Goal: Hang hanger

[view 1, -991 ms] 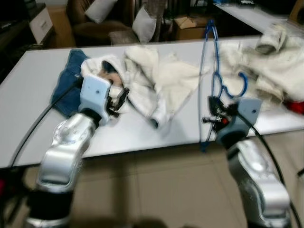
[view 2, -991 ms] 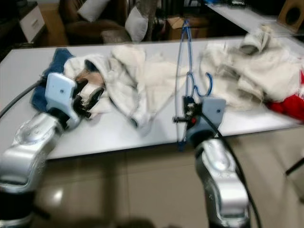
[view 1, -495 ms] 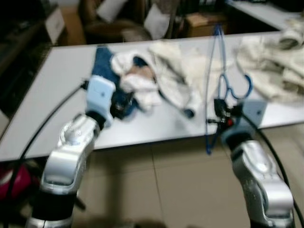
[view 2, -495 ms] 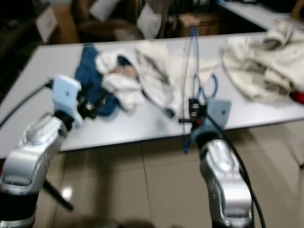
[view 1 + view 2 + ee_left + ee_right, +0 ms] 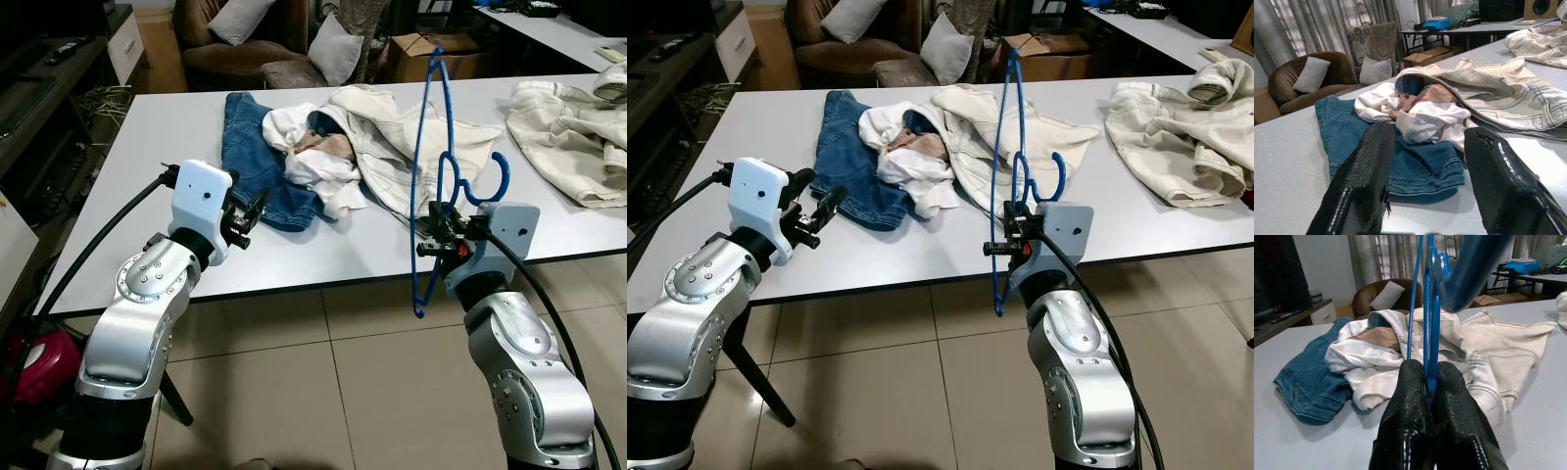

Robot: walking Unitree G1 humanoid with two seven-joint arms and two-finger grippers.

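Bench (image 5: pixel 118 196): near edge bare in front of our left gripper (image 5: pixel 819 218), jaws apart, nothing between them. Ahead of it, blue jeans (image 5: pixel 257 168) and a heap of white clothes (image 5: pixel 392 147) block mid-bench. Our right gripper (image 5: pixel 443 228) holds the blue hanger (image 5: pixel 427 147) upright at the front edge, just beside that heap. Bare strip between heap and cream jacket (image 5: pixel 573 132). Tiled floor (image 5: pixel 372 392) below is open.

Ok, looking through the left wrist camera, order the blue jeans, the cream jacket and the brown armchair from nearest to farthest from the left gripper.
From the left gripper, open over the table:
1. Blue jeans, just past the fingertips on the table.
2. Cream jacket, farther along the table, behind the jeans.
3. Brown armchair, beyond the table's far edge, by the curtains.
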